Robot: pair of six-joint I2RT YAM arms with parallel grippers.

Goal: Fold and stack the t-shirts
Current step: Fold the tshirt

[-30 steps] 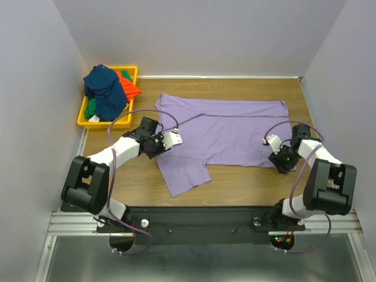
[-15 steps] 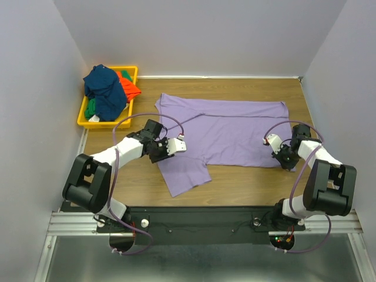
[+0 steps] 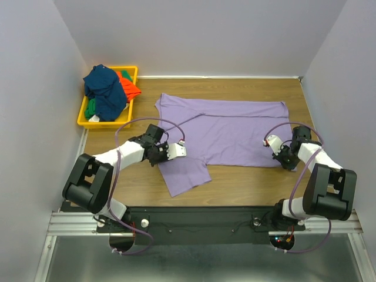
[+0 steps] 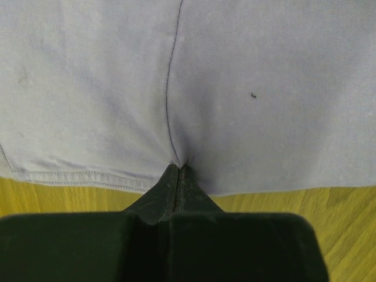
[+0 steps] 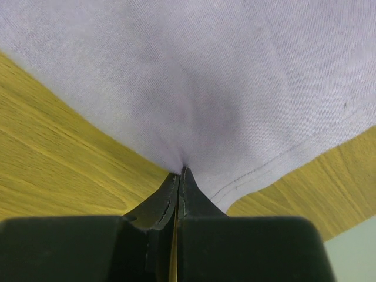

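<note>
A lavender-purple t-shirt (image 3: 229, 132) lies spread flat on the wooden table, with one sleeve (image 3: 185, 173) sticking out toward the near edge. My left gripper (image 3: 160, 158) is at the shirt's near-left edge. In the left wrist view the left gripper (image 4: 178, 166) is shut on a pinch of lavender cloth (image 4: 235, 88) right by a seam and hem. My right gripper (image 3: 288, 164) is at the shirt's near-right corner. The right wrist view shows the right gripper (image 5: 181, 170) shut on the hemmed edge of the cloth (image 5: 235, 76). Navy (image 3: 106, 88), orange-red (image 3: 129, 85) and green (image 3: 90, 108) t-shirts are piled at the back left.
The piled shirts sit in a yellow plastic bin (image 3: 130, 71) against the left wall. Bare wooden table (image 3: 247, 182) shows between the shirt and the near edge. Grey walls close in the left, back and right sides.
Both grippers have gone from open to shut on the lavender shirt's near edge. The left one slid a little right and nearer; the right one settled onto the corner.
</note>
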